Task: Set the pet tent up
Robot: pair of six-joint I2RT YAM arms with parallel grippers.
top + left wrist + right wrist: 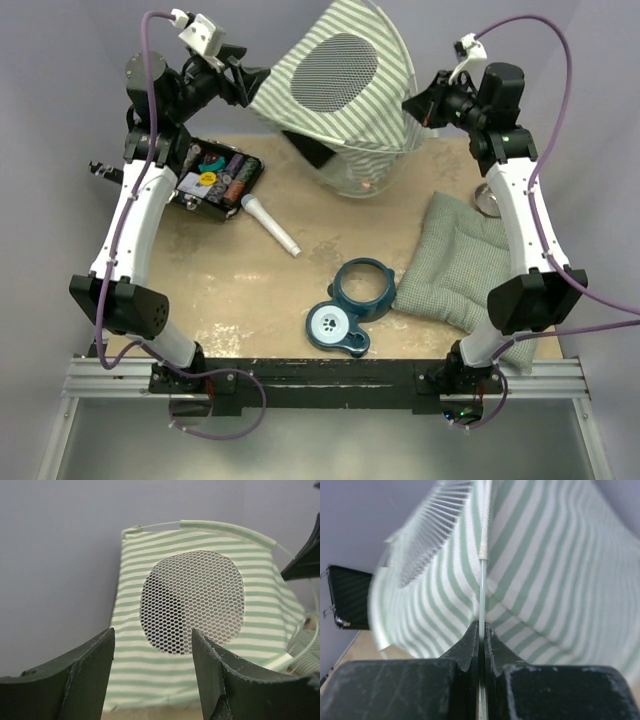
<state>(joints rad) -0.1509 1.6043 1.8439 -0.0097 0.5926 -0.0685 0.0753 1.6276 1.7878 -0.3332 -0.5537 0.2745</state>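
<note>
Pet tent (545,570) blurred beside right claw (481,628)

The top view looked down from 6 o'clock. Both wrist views faced the pet tent (385,105) up close, at 12 o'clock.

Tent (385,120): narrow green-and-white stripes. Mesh window (333,73): grey honeycomb weave. Pole (483,590): white. Cushion (455,262): pale green, fine check. Bowl stand (362,287): teal. Case (252,175): black, multicoloured bits inside. Table (240,300): mottled beige. Cables (148,60): purple.
</note>
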